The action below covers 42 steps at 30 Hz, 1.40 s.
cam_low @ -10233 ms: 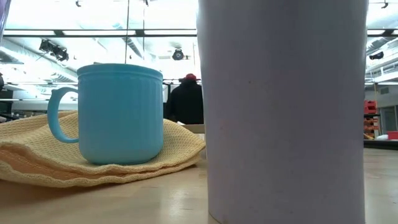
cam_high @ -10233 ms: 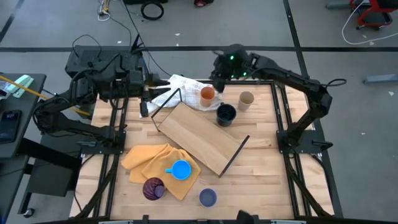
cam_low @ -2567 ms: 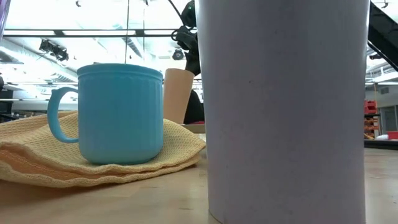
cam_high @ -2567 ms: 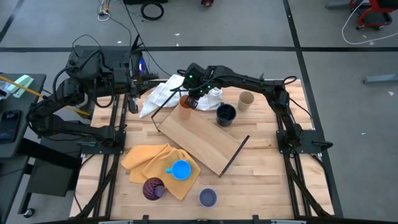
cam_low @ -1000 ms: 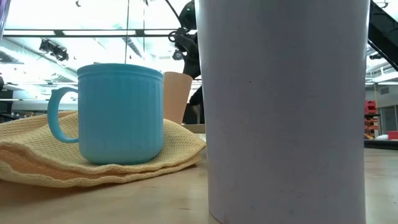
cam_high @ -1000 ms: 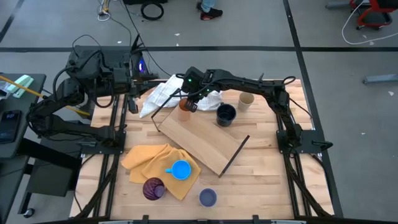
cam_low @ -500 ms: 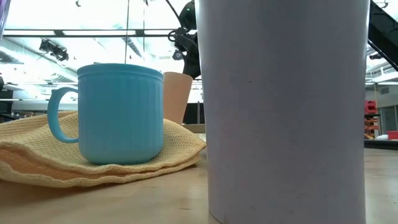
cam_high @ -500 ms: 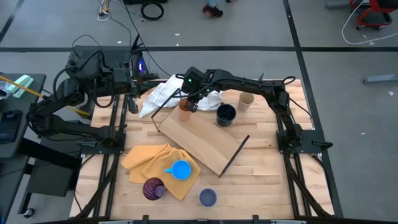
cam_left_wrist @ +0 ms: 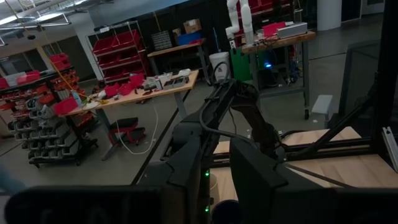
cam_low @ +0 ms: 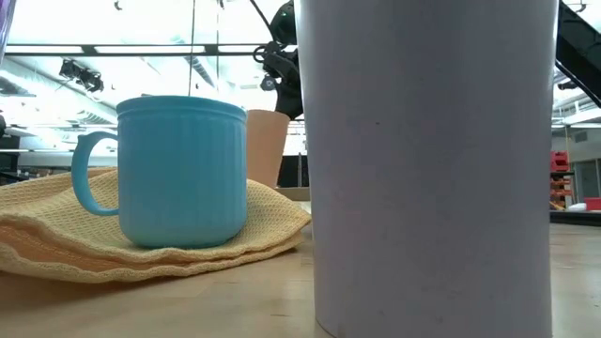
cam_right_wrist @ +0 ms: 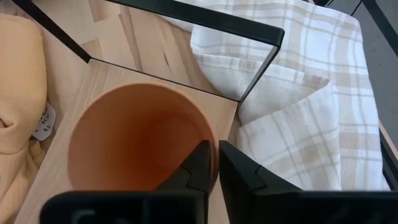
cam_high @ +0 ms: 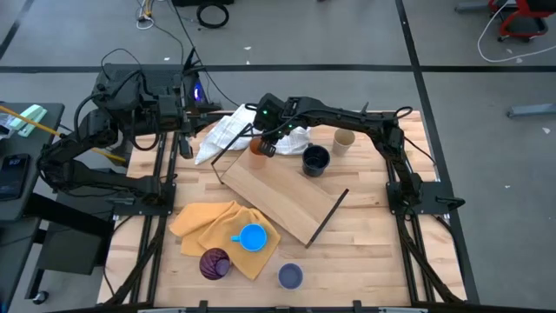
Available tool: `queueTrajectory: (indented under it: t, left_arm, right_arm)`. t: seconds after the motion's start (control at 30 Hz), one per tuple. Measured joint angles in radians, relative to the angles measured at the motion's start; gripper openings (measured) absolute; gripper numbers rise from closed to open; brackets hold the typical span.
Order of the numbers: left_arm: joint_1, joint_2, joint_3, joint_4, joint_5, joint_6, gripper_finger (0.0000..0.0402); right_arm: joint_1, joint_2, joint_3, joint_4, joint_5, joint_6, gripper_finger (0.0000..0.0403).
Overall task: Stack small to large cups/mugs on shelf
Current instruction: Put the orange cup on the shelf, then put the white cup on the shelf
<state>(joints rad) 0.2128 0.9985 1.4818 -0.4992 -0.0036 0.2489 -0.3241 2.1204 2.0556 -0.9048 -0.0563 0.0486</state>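
The orange cup (cam_high: 258,147) stands upright on the far left corner of the light-wood shelf (cam_high: 282,193). My right gripper (cam_high: 266,144) is shut on its rim; the cup also shows in the right wrist view (cam_right_wrist: 140,140) and the low view (cam_low: 268,145). The tan cup (cam_high: 344,139) and the navy mug (cam_high: 315,160) stand by the shelf's far edge. The bright blue mug (cam_high: 252,236) sits on the yellow cloth (cam_high: 208,228). The purple cup (cam_high: 214,263) and the lavender cup (cam_high: 290,276) stand near the front edge. My left gripper (cam_high: 186,139) waits at the far left. My right gripper pinches the orange cup's rim (cam_right_wrist: 213,144), one finger (cam_right_wrist: 198,167) inside the cup and the other (cam_right_wrist: 239,171) outside. The fingers come from above, pointing down. The cup stands upright with its base on the shelf board (cam_right_wrist: 109,74).
A white checked cloth (cam_high: 228,129) lies bunched beyond the shelf's far left corner, close to the orange cup. The shelf's black wire frame (cam_right_wrist: 186,15) rises beside the cup. In the low view the lavender cup (cam_low: 432,169) fills the foreground, next to the blue mug (cam_low: 183,169).
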Motion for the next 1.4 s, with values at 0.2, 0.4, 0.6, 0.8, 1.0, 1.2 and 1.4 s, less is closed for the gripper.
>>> queueTrajectory:
  t: [0.2,0.4,0.6,0.8,1.0,1.2,1.4]
  left_arm:
    - [0.0,0.0,0.0,0.0,0.0,0.0,0.0092]
    - [0.0,0.0,0.0,0.0,0.0,-0.001,0.0095]
    - [0.0,0.0,0.0,0.0,0.0,-0.001,0.0094]
    - [0.0,0.0,0.0,0.0,0.0,-0.001,0.0097]
    - [0.0,0.0,0.0,0.0,0.0,-0.001,0.0098]
    - [0.0,0.0,0.0,0.0,-0.001,-0.001,0.0097]
    - [0.0,0.0,0.0,-0.001,-0.001,-0.001,0.0098]
  right_arm:
    - [0.0,0.0,0.0,0.006,-0.004,0.0,0.0058]
    - [0.0,0.0,0.0,0.006,-0.004,0.0,0.0062]
    - [0.0,0.0,0.024,0.013,-0.03,0.002,0.0067]
    - [0.0,0.0,0.085,0.004,-0.034,0.0,0.0081]
    - [-0.001,0.0,0.185,-0.092,-0.06,-0.015,0.0109]
    - [-0.009,-0.044,0.271,-0.311,-0.068,0.025,0.0119]
    - [-0.031,-0.192,0.151,-0.468,0.094,-0.018,0.0104]
